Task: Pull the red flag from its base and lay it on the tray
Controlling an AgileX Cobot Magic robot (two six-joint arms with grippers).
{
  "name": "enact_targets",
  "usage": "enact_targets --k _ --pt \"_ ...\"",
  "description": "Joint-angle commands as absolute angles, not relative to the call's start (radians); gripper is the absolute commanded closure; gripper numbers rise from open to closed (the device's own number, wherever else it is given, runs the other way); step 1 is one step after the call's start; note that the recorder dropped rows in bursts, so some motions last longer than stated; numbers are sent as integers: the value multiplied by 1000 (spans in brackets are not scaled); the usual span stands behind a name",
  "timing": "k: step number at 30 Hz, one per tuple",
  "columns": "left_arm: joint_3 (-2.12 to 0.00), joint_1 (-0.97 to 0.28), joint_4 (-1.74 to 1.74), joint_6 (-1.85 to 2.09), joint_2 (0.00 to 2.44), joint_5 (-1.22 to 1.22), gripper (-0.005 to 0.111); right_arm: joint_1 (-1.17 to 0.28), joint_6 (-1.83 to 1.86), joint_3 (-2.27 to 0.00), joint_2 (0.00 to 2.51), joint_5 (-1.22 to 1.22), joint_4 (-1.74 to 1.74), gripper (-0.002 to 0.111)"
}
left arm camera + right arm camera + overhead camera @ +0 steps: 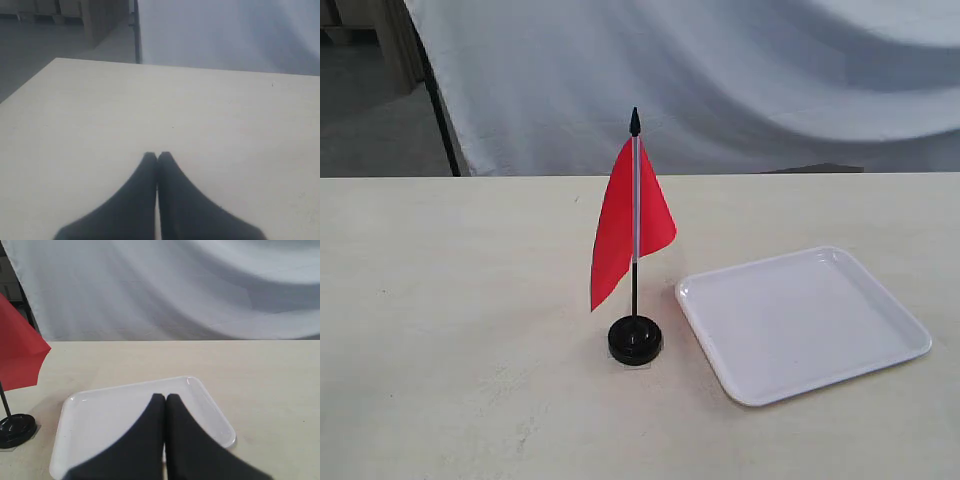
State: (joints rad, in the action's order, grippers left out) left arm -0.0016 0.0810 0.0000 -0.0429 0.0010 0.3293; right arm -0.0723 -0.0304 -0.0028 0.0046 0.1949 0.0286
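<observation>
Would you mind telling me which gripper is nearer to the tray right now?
Right. The right gripper points at the tray, which lies just ahead of it. The left gripper faces only table, with no tray in its view.

Bare table left of upright red flag and base; tray close on right, gap between.

the red flag stands upright in the round black base; the empty white tray lies just right of it, apart.
</observation>
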Motion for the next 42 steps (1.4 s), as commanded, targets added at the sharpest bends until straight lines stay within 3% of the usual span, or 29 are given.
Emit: enact_targets --k 1,19,36,42 --pt "0 83 0 -42 0 325 107 -76 -33 0 0 189 19 109" --pt "0 83 0 -42 0 325 107 -76 0 0 0 159 17 109" --pt "0 83 0 -42 0 325 107 -76 0 0 0 -564 17 109" --pt "0 83 0 -42 0 325 107 -76 -392 0 0 -696 17 109"
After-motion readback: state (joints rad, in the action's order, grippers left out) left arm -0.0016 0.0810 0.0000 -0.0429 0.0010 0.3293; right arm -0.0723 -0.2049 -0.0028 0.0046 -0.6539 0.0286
